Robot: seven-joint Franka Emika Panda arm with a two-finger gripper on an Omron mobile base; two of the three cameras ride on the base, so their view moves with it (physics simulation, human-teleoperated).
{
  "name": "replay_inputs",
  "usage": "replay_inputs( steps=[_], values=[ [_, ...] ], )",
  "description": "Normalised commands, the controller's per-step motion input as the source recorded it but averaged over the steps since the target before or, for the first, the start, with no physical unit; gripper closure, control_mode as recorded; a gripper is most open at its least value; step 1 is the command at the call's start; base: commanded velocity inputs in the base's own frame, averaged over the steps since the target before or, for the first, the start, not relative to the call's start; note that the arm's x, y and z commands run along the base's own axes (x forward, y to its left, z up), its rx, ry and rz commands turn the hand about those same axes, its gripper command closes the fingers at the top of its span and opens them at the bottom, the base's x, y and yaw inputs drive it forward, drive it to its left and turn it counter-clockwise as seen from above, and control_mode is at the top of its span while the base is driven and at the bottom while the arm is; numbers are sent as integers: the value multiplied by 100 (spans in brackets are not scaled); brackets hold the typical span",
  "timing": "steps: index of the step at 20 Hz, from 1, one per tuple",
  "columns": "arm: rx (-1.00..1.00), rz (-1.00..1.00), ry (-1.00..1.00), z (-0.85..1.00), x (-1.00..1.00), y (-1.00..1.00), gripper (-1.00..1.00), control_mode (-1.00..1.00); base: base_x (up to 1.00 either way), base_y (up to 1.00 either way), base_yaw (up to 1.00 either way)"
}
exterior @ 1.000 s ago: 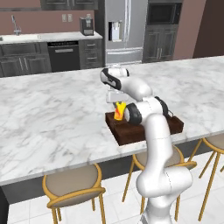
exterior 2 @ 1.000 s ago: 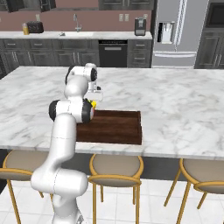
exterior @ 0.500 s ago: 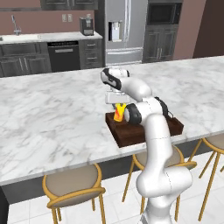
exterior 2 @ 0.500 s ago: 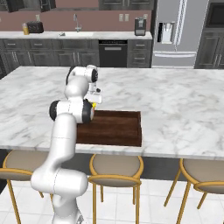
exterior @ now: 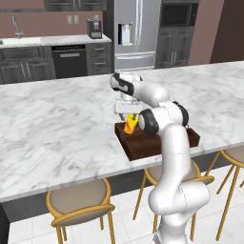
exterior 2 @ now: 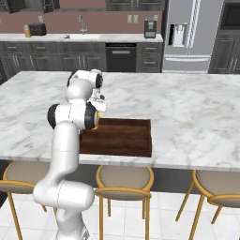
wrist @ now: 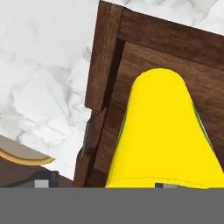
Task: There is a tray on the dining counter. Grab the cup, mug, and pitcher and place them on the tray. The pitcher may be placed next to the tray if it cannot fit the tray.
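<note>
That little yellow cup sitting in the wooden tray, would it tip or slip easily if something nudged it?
Probably tippy: the yellow cup looks tall and tapered. Its smooth, handleless sides look slippery. The tray has a low raised wall beside it, which might stop a slide.

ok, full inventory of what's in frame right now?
cup: 1, yellow with a red-orange mark, inside the tray at its end under the gripper.
tray: 1, dark brown wood, on the dining counter near the stool-side edge.
dining counter: 1, white marble with grey veins.
stools: several, tan seats, under the counter overhang.
fridge: 1, steel, back wall.
coffee machine: 1, dark, on the back worktop.
gripper: 1, directly over the cup; whether it is open is not clear.
</note>
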Motion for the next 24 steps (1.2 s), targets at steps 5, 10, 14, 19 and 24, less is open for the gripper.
replay_inputs(
  steps=[5, 10, 14, 19, 24],
  values=[
    [-1, -6, -5, 13, -45, 39, -100, -100, 0, 0, 0],
    [-1, -6, -6, 38, -9, 34, -100, -100, 0, 0, 0],
    [-3, -6, -8, 49, 0, 5, -100, -100, 0, 0, 0],
    [-5, -6, -8, 41, -14, 0, -100, -100, 0, 0, 0],
    [-12, -5, -16, 67, -74, 1, -100, -100, 0, 0, 0]
  ],
)
